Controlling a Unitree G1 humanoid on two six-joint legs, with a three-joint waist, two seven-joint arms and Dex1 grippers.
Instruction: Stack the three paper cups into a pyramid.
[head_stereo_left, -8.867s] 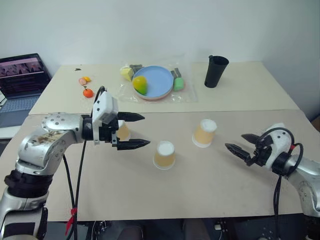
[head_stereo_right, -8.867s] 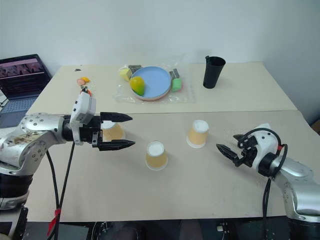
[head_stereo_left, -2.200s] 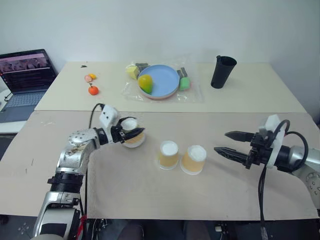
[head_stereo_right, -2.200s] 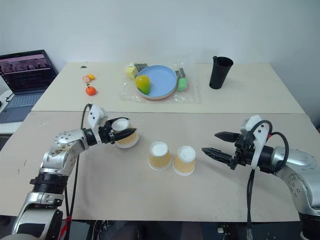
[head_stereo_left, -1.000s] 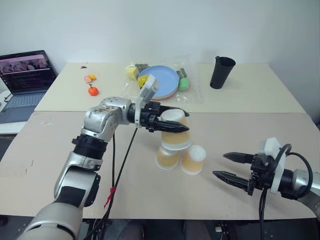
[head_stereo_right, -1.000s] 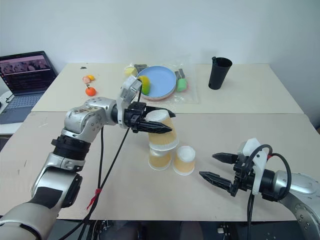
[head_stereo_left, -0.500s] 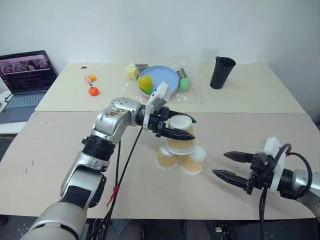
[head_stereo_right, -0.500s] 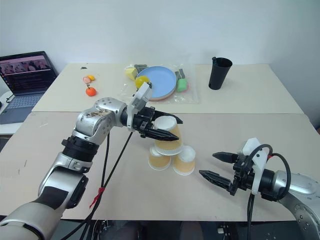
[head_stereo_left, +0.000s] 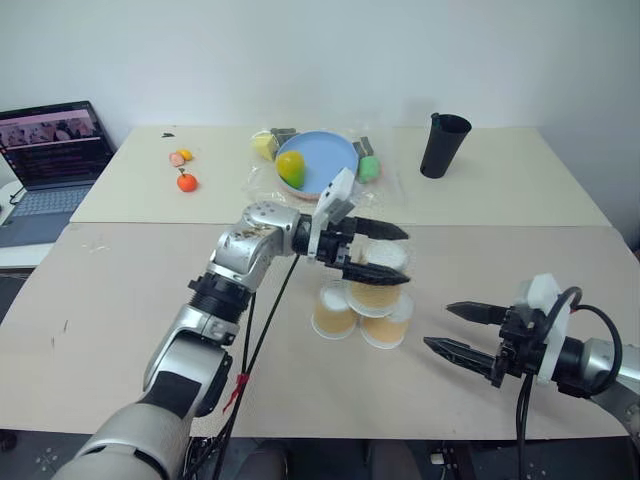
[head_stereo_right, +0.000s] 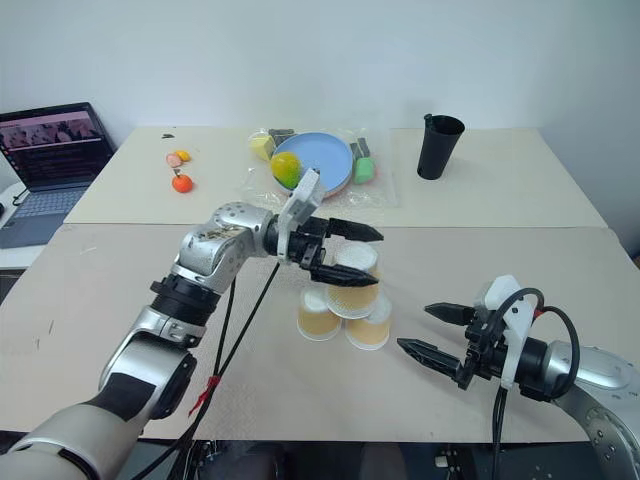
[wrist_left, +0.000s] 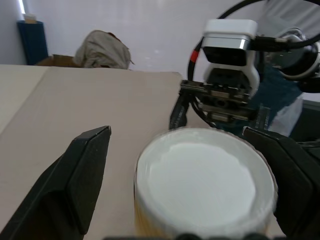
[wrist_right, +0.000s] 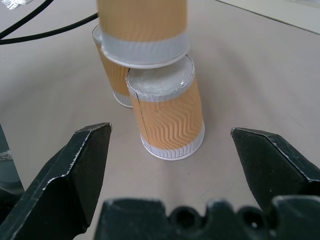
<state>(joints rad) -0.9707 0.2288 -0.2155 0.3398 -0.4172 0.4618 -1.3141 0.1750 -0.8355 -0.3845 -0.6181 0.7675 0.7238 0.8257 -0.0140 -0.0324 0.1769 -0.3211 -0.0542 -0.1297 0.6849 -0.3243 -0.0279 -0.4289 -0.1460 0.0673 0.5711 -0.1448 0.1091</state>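
**tabletop_tom:** So where were the three paper cups at that point?

**cupstack_fan:** All bunched together near the middle of the front table (head_stereo_left: 120, 330). Two sat upside down side by side, the left base cup (head_stereo_left: 331, 311) and the right base cup (head_stereo_left: 388, 322), touching or nearly so. The top cup (head_stereo_left: 377, 277) was resting across both of them, also white end up, so the pyramid (head_stereo_right: 344, 298) was standing. In the right wrist view the top cup's rim sat on the right base cup's flat end and overlapped the other one behind it.

**tabletop_tom:** Was the left gripper holding the top one?

**cupstack_fan:** Nope. The left gripper (head_stereo_left: 381, 254) had its two black fingers spread wide, one on each side of the top cup, with a visible gap on at least one side in its own wrist view. Not squeezing anything.

**tabletop_tom:** And the right one?

**cupstack_fan:** The right gripper (head_stereo_left: 447, 330) hung off to the right of the stack, apart from it, pointing at it, fingers wide and holding nothing.

**tabletop_tom:** Other stuff around?

**cupstack_fan:** On the back table: a blue plate (head_stereo_left: 318, 165) with a yellow-green fruit (head_stereo_left: 290, 166) on it, a tall black cup (head_stereo_left: 443, 144), a small orange thing (head_stereo_left: 186, 182), plus a laptop (head_stereo_left: 52, 152) off to the left.
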